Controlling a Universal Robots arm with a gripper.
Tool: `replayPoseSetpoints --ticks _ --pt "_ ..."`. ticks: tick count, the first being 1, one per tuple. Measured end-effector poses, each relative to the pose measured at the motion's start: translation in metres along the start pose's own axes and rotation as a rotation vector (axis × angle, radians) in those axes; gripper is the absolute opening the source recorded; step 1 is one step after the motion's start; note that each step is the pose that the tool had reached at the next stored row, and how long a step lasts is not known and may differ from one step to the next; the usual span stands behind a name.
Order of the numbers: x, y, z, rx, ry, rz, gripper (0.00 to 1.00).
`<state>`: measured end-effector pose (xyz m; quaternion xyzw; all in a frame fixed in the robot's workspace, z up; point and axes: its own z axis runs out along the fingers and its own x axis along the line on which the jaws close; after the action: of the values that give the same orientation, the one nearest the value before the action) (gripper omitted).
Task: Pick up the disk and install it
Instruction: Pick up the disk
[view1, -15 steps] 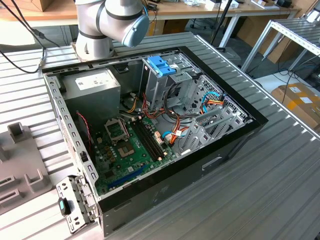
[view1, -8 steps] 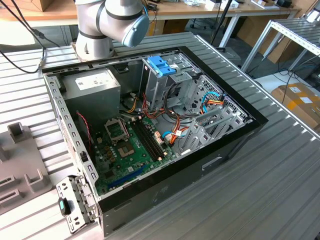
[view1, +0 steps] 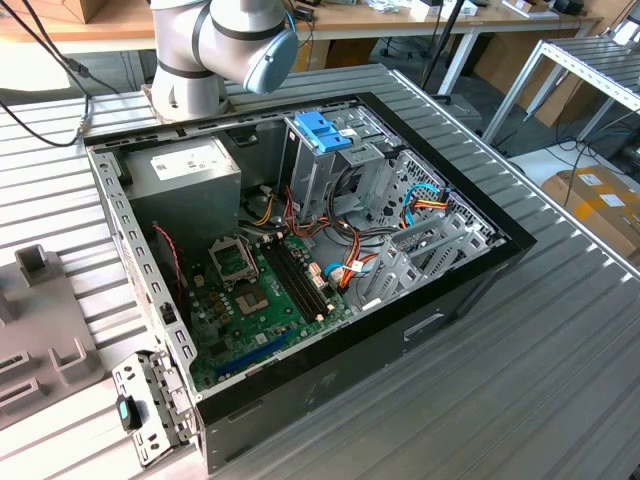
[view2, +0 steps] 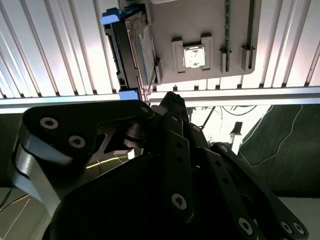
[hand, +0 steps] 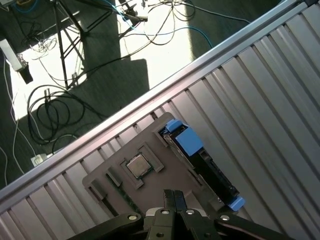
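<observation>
One disk (hand: 207, 167) on edge in the tray (hand: 150, 141), gripper (hand: 173, 194) empty

Both wrist views show the gripper's fingers pressed together with nothing between them. The disk stands on its side (a blue rail at each end) in a slot at the grey tray's edge, beside a square chip (hand: 139, 166). The tray lies on the ribbed table (hand: 260, 100). The exterior view shows an open computer case (view1: 420, 330) with a blue-topped cage (view1: 320, 165) inside
</observation>
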<state>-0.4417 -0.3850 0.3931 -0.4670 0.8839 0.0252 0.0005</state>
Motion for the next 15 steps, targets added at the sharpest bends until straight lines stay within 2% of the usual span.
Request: replayPoseSetpoints --ticks 15 --pt "0.0000 0.0000 0.0000 -0.0009 0.0016 -0.037 0.11"
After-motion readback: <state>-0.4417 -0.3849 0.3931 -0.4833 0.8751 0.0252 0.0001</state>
